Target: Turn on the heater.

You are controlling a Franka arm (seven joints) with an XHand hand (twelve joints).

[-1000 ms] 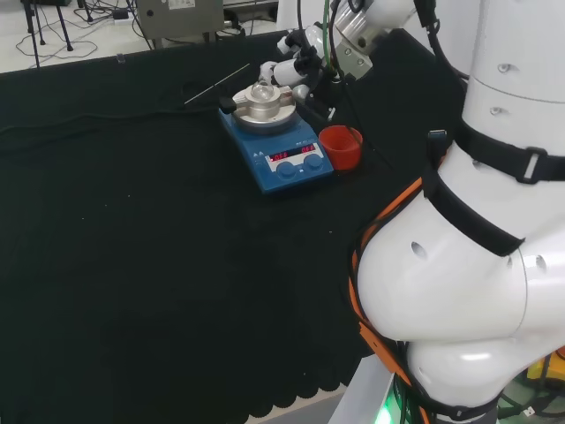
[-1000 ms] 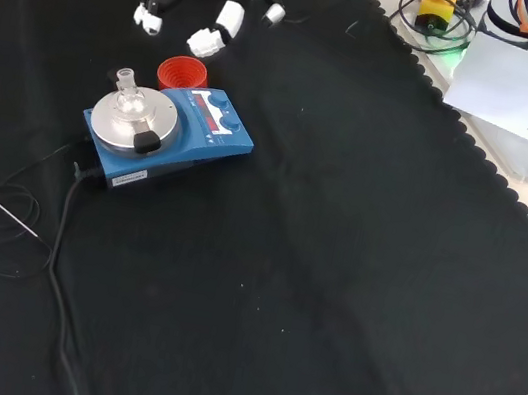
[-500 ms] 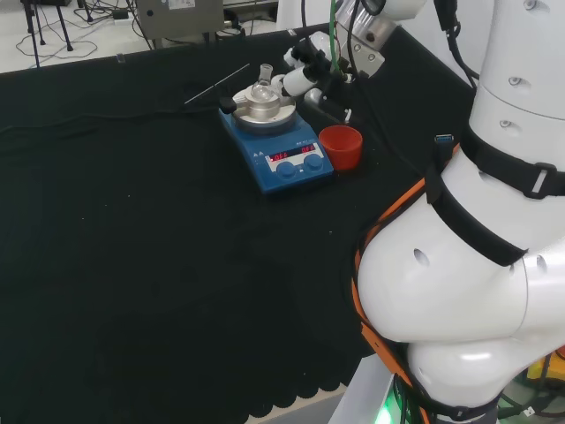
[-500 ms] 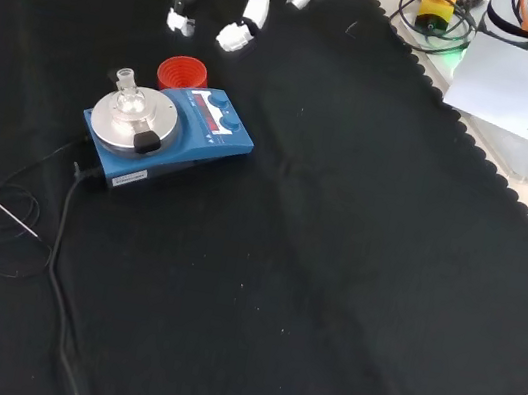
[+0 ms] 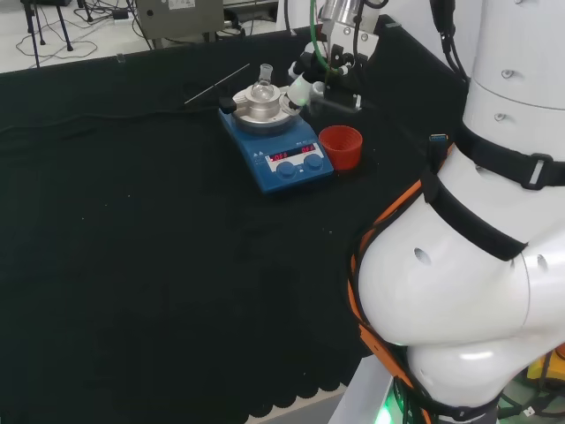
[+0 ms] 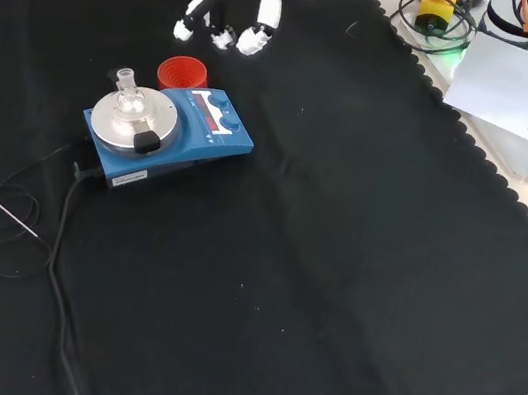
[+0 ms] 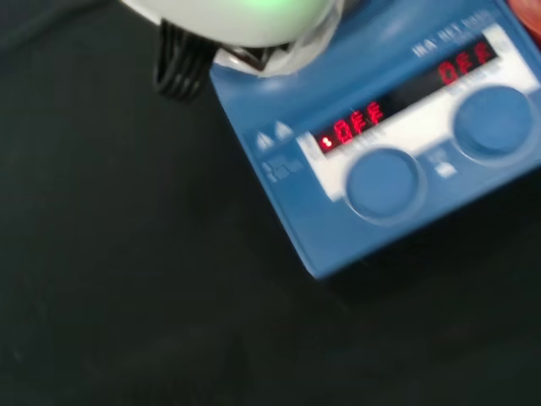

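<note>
Blue hotplate heater (image 6: 169, 131) with two round front knobs (image 7: 383, 183) sits on black-cloth surface (image 6: 333, 270). Robot hand (image 6: 236, 12) hovers above, fingers relaxed, holding nothing. Risk: descending fingers strike small glass flask (image 5: 262, 85) or red ribbed ring (image 5: 341, 146), or turn wrong knob.

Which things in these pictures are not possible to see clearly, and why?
- Flask contents: clear glass, too small in the head and front views to tell.
- Heater top plate: in the wrist view a blurred white part of the hand covers it.
- Red cup inside: too small in the front view to tell.
- Hand: the front view's top edge cuts off the palm; fingers hang relaxed.
</note>
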